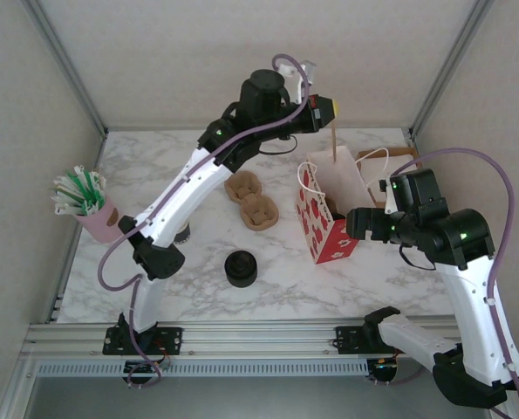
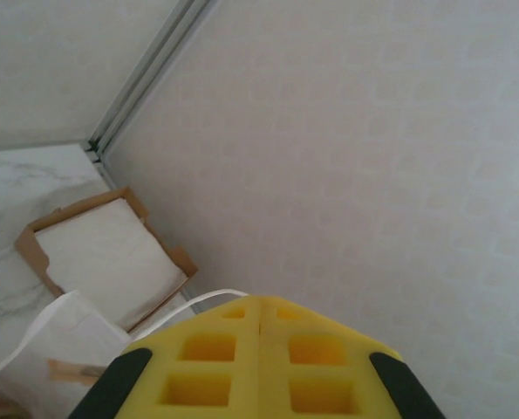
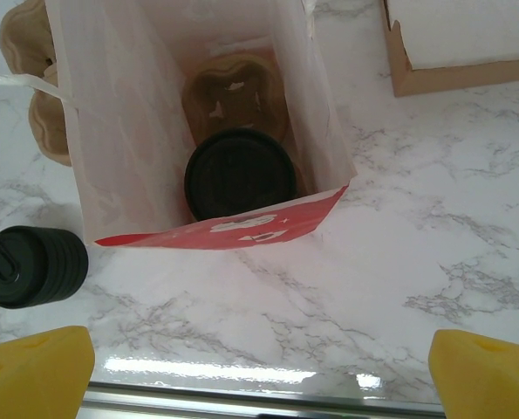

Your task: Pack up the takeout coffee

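Observation:
The takeout coffee [image 3: 239,175] stands inside the red-and-white paper bag [image 3: 320,122], its round black lid facing up. It sits in a brown pulp carrier [image 3: 237,87] at the bag's bottom. My right gripper [image 3: 259,384] is open, its yellow fingertips [image 3: 37,371] wide apart above bare marble just in front of the bag [image 1: 329,223]. My left gripper [image 1: 331,108] is held high over the bag's back rim with its jaws pressed together. A thin tan stick [image 1: 333,140] hangs straight down from it to the bag. A white bag handle [image 2: 185,307] curves past its tips.
A stack of black lids [image 1: 240,268] stands left of the bag. Brown pulp carriers [image 1: 252,199] lie behind it. A pink cup of straws [image 1: 89,209] is at the far left. A brown napkin box [image 2: 102,253] sits at the back right by the wall.

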